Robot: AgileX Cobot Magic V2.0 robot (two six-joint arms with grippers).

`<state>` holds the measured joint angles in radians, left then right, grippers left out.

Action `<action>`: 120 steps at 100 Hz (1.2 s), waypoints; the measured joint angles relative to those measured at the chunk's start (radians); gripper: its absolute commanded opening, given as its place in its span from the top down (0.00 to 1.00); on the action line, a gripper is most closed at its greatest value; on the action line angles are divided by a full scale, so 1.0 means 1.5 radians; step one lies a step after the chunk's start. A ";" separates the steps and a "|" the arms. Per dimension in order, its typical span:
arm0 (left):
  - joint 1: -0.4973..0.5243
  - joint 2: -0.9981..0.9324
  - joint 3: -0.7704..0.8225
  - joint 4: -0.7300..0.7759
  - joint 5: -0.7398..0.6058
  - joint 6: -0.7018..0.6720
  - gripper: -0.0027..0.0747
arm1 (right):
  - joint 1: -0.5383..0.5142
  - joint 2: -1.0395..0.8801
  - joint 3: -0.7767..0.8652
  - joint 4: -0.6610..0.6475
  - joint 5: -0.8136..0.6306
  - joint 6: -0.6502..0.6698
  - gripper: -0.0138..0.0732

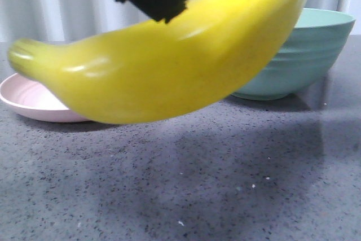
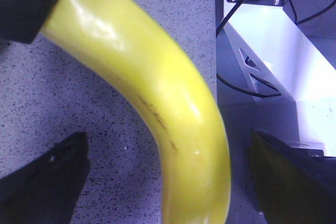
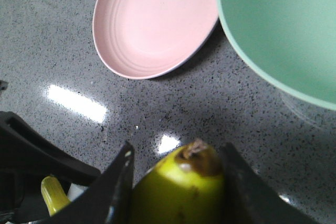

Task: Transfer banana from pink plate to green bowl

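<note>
1. Carrying the banana to the green bowl is the step in hand. It hangs in the air above the worktop, clear of the empty pink plate.
2. The right gripper has its fingers closed on one end of the fruit, with the brownish tip showing between them.
3. The left gripper has its fingers spread wide on either side of the banana's body, and neither seems to touch it.
4. In the front view the long axis runs across the scene. The greenish end sits low on the left, in front of the plate. The other end rises to the upper right, toward the bowl, with the curve's belly downward.
5. To do this well, I judge the grip should stay firm, since the skin is glossy and the hold is near one end, so the free end may swing or pivot.
6. Lift high enough to clear the bowl's rim, centre the fruit over the opening, then lower it before releasing so it does not bounce out.
7. The spread left fingers should stay out of the travel path.
</note>
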<state>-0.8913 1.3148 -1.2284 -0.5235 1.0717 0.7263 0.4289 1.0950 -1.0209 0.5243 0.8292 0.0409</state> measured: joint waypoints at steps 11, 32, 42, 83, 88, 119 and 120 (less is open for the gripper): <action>0.000 -0.016 0.000 0.003 0.008 0.000 0.22 | 0.000 0.000 -0.002 0.000 -0.011 -0.003 0.88; 0.025 -0.087 0.000 0.049 0.018 -0.029 0.22 | -0.005 0.000 -0.047 -0.074 -0.033 -0.010 0.88; 0.048 -0.123 0.000 0.053 0.020 -0.040 0.22 | -0.027 0.000 -0.070 -0.098 -0.052 -0.011 0.88; 0.056 -0.159 0.000 0.054 0.033 -0.058 0.25 | -0.144 0.055 -0.117 -0.185 -0.182 -0.012 0.88; 0.056 -0.159 0.000 0.054 0.033 -0.058 0.25 | -0.151 0.067 -0.117 -0.193 -0.195 -0.012 0.88; 0.056 -0.159 0.000 0.054 0.033 -0.058 0.25 | -0.157 0.123 -0.117 -0.215 -0.232 -0.012 0.68; 0.056 -0.159 0.000 0.054 0.033 -0.058 0.25 | -0.157 0.126 -0.117 -0.217 -0.233 -0.012 0.64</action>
<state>-0.8069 1.0768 -1.2291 -0.4422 1.1211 0.6396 0.1927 1.2833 -1.1966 0.1995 0.4800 0.0227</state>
